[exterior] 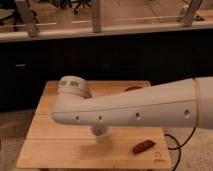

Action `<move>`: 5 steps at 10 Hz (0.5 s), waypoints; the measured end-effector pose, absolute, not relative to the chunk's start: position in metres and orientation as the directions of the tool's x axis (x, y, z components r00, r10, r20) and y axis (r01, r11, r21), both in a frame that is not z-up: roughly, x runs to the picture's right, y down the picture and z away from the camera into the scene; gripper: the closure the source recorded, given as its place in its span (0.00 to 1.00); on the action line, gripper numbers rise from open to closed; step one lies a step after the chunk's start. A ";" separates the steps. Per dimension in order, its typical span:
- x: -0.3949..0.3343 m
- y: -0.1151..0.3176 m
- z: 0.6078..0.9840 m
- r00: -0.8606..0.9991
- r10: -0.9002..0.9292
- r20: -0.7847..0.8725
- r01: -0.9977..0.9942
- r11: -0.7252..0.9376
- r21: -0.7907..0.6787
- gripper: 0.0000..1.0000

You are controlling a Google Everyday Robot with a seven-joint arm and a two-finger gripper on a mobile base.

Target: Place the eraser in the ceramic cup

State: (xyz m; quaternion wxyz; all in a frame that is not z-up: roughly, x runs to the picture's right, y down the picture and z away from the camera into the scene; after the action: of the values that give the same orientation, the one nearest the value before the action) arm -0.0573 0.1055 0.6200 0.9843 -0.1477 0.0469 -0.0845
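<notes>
The white ceramic cup stands near the middle of the wooden table. Only its lower part shows below my big white arm, which stretches from the right across the table. The arm's rounded joint is at the left, above the table. My gripper is hidden behind the arm and does not show. The black eraser is also out of view.
A small reddish-brown oblong thing lies on the table's front right. A sliver of an orange-brown object shows at the back, just above the arm. A black cable hangs off the table's right edge. A dark counter runs behind.
</notes>
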 end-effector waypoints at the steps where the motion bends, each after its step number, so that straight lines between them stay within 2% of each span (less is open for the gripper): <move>1: -0.055 0.105 0.619 0.981 -0.179 -0.076 0.149 0.943 -0.297 1.00; 5: -0.043 0.106 0.615 0.978 -0.174 -0.118 0.132 0.944 -0.301 1.00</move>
State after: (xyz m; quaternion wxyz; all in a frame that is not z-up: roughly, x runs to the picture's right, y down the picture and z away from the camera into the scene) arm -0.0427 0.1063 0.6153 0.9834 -0.1473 0.0716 -0.0779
